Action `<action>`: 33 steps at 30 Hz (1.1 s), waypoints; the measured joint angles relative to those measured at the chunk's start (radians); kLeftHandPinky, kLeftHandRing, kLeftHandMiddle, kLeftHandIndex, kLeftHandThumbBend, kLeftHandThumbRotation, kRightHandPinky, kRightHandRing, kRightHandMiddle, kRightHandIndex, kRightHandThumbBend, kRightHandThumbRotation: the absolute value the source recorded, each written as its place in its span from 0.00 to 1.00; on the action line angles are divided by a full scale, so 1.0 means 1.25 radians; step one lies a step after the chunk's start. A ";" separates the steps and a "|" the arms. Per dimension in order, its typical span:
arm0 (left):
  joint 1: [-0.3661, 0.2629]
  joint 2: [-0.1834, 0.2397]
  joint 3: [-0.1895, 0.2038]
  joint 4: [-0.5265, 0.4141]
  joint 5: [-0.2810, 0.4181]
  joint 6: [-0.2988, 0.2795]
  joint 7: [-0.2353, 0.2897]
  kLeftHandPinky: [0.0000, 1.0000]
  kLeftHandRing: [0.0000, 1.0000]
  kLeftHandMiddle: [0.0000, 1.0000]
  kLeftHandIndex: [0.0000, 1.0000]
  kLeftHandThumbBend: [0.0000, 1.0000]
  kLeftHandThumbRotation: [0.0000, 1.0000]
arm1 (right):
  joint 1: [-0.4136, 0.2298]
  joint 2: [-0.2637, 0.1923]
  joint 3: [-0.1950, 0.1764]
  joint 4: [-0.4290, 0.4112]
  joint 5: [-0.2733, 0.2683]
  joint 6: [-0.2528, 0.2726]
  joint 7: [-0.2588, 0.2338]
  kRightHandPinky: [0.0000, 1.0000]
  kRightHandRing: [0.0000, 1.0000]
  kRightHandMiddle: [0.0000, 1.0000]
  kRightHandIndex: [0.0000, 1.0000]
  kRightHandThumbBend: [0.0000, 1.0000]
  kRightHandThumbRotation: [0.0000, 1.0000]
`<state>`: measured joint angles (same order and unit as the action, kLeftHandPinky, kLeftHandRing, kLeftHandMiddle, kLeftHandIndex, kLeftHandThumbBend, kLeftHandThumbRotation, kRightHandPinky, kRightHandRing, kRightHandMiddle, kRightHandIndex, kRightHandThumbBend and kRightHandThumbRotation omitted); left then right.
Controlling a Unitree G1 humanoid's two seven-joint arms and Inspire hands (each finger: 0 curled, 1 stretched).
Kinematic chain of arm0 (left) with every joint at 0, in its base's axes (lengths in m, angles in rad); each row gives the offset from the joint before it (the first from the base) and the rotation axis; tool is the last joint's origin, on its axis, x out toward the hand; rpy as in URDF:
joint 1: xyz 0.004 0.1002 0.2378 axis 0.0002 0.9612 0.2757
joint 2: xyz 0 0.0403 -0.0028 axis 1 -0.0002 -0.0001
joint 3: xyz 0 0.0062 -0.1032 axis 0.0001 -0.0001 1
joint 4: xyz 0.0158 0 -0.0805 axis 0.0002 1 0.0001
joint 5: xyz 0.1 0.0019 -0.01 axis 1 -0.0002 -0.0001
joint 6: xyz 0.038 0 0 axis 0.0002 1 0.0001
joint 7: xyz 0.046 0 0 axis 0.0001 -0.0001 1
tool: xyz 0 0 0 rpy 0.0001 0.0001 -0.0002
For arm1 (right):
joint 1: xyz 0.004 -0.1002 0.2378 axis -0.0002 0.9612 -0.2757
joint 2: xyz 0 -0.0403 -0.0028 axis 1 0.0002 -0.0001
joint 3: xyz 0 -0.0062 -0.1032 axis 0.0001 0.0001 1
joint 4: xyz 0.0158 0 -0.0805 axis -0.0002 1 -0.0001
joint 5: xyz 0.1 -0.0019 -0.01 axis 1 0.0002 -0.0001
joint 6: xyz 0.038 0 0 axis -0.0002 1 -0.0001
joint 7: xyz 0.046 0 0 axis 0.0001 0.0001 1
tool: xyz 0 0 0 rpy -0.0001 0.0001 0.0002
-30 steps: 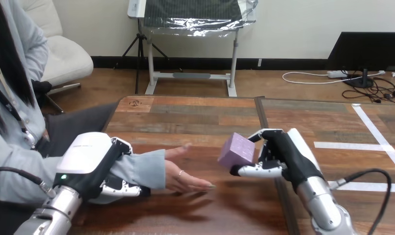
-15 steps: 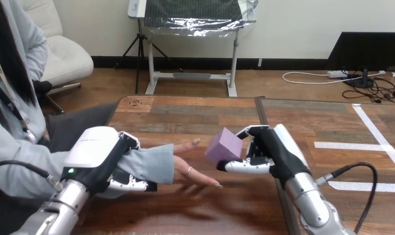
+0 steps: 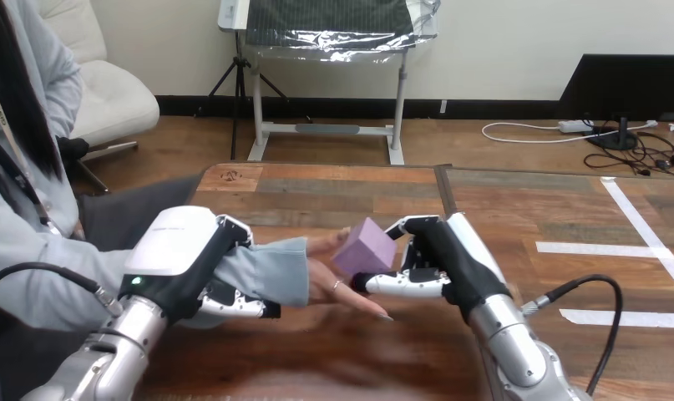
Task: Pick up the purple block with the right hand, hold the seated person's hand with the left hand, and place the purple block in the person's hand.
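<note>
The purple block (image 3: 364, 247) is pinched between the thumb and fingers of my right hand (image 3: 440, 263), tilted, just above the table's middle. It hangs over the fingers of the person's hand (image 3: 343, 284), which is held sideways, thumb uppermost, and reaches in from the left. My left hand (image 3: 191, 267) is curled round the person's wrist, over the light sleeve, with its fingers showing underneath.
The wooden table (image 3: 333, 196) stretches beyond the hands. White tape strips (image 3: 642, 225) mark its right part. The person sits at the left side, the arm crossing the table's near left.
My right hand has carried the purple block leftward until it is over the person's fingers. My left hand and the person's arm have shifted right and slightly forward.
</note>
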<state>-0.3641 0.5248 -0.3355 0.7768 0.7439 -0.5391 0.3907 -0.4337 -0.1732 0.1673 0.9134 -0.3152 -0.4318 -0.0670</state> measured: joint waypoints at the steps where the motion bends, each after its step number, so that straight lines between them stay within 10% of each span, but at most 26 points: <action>1: -0.001 -0.001 0.000 -0.001 0.000 0.000 0.000 0.17 0.22 0.28 0.29 0.85 0.35 | 0.000 0.002 0.001 0.000 0.000 0.000 0.000 0.05 0.10 0.15 0.17 0.34 0.20; 33: -0.009 -0.019 0.000 -0.003 0.004 0.017 -0.009 0.17 0.21 0.28 0.29 0.87 0.38 | 0.000 0.014 0.023 -0.022 -0.032 0.033 0.003 0.05 0.09 0.14 0.16 0.35 0.27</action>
<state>-0.3750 0.5011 -0.3358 0.7734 0.7488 -0.5183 0.3788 -0.4338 -0.1561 0.1960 0.8859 -0.3555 -0.3908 -0.0635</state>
